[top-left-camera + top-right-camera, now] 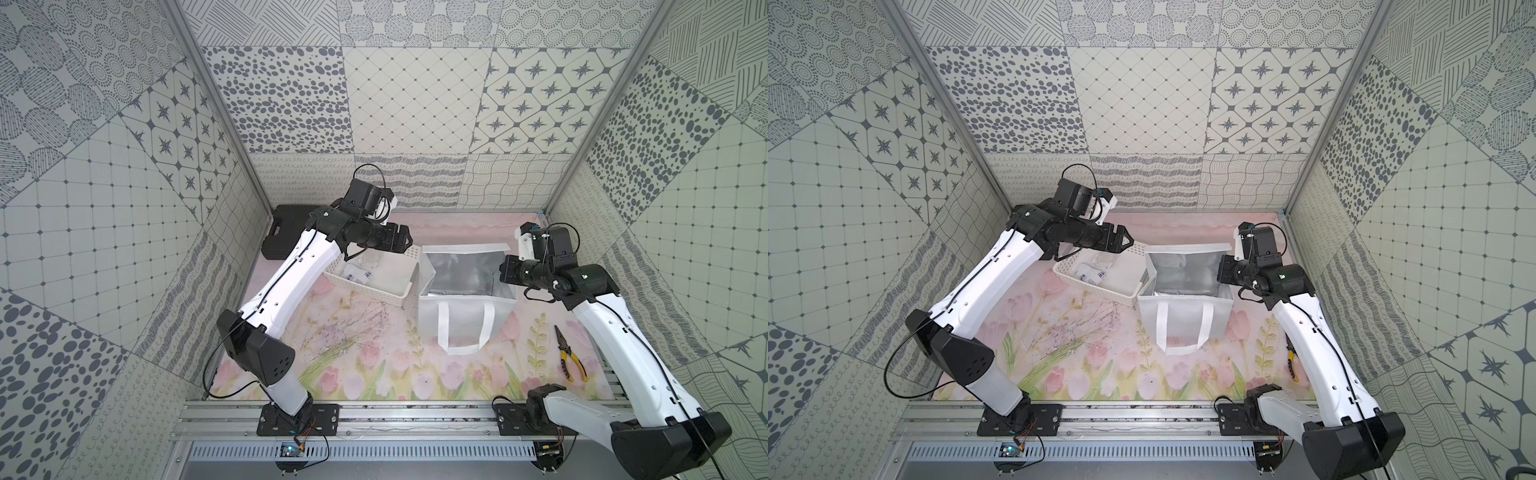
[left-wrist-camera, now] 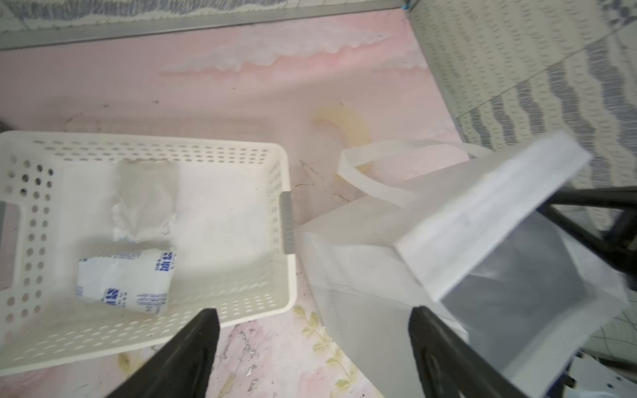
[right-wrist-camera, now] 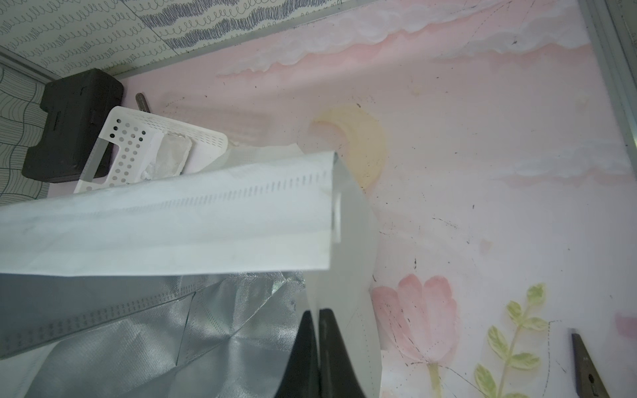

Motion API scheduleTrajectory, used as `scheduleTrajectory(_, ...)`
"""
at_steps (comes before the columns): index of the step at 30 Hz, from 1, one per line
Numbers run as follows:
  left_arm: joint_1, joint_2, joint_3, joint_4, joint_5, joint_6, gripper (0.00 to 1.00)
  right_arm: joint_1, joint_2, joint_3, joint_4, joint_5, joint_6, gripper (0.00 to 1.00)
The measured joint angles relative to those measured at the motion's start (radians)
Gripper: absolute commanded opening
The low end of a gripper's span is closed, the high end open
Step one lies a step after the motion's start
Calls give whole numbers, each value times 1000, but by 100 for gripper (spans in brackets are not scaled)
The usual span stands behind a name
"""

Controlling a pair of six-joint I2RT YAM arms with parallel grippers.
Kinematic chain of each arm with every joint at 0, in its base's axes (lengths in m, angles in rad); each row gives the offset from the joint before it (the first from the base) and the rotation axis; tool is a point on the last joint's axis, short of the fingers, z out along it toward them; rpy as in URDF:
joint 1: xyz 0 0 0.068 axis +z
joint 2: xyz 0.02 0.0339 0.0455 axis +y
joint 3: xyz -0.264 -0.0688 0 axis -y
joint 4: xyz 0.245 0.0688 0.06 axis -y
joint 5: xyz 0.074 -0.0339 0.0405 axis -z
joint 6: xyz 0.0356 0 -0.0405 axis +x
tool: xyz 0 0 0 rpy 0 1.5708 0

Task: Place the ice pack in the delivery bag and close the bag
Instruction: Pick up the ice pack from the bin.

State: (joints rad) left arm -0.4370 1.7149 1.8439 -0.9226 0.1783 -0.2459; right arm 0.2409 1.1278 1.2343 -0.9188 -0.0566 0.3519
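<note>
Currently we note the flowered table mat (image 1: 374, 374) under everything. Largest on it is the delivery bag (image 1: 465, 316), upright right of centre, its mouth open, silver lining showing and one strap handle hanging down the near wall. Just left of it sits the white perforated basket (image 1: 374, 293). A black case (image 1: 286, 232) lies in the far left corner.

We log the left gripper (image 1: 408, 241) hovering above the basket's far right end, jaws spread wide and empty. The left wrist view shows its black fingers (image 2: 186, 351) well apart. The right gripper (image 3: 319, 313) is pressed together, pinching the bag's right wall at the rim.

The ice pack (image 2: 125, 281), blue-printed, lies inside the basket toward its left end, on the near side. A plainer second pouch (image 2: 144, 203) lies just beyond it. Yellow-handled pliers (image 1: 571, 359) lie near the mat's right edge.
</note>
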Motion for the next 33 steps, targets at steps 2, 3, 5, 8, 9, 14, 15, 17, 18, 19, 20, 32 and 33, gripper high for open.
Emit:
scheduleTrajectory(2, 38, 43, -33, 19, -21, 1, 99, 0, 1, 0, 0, -3, 0, 0)
scheduleTrajectory(3, 56, 72, -45, 27, -30, 1, 99, 0, 3, 2, 0, -5, 0, 0)
scheduleTrajectory(5, 83, 134, -59, 49, -48, 4, 99, 0, 6, 2, 1, -7, 1, 0)
scheduleTrajectory(8, 106, 229, -48, 75, -72, 8, 100, 0, 8, 3, 1, -10, 4, 0)
scheduleTrajectory(9, 112, 270, -33, 86, -85, 12, 100, 0, 9, 3, 1, -11, 7, 0)
scheduleTrajectory(14, 124, 433, 50, 127, -135, 45, 100, 0, 14, 3, 2, -11, 11, 0)
scheduleTrajectory(15, 125, 462, 65, 136, -140, 54, 100, 0, 16, 3, 1, -11, 12, 0)
scheduleTrajectory(17, 126, 509, 92, 151, -153, 68, 100, 0, 19, 4, 2, -11, 13, 0)
scheduleTrajectory(18, 127, 533, 108, 156, -156, 75, 99, 0, 22, 4, 2, -11, 15, 0)
scheduleTrajectory(19, 129, 557, 126, 158, -156, 81, 99, 0, 25, 4, 2, -11, 15, 0)
scheduleTrajectory(20, 130, 581, 147, 158, -159, 87, 100, 0, 29, 6, 2, -11, 15, 0)
scheduleTrajectory(32, 158, 751, 313, 142, -206, 138, 99, 0, 62, 31, 0, -14, 24, 0)
scheduleTrajectory(33, 159, 753, 319, 139, -201, 142, 98, 0, 65, 33, 1, -15, 26, 0)
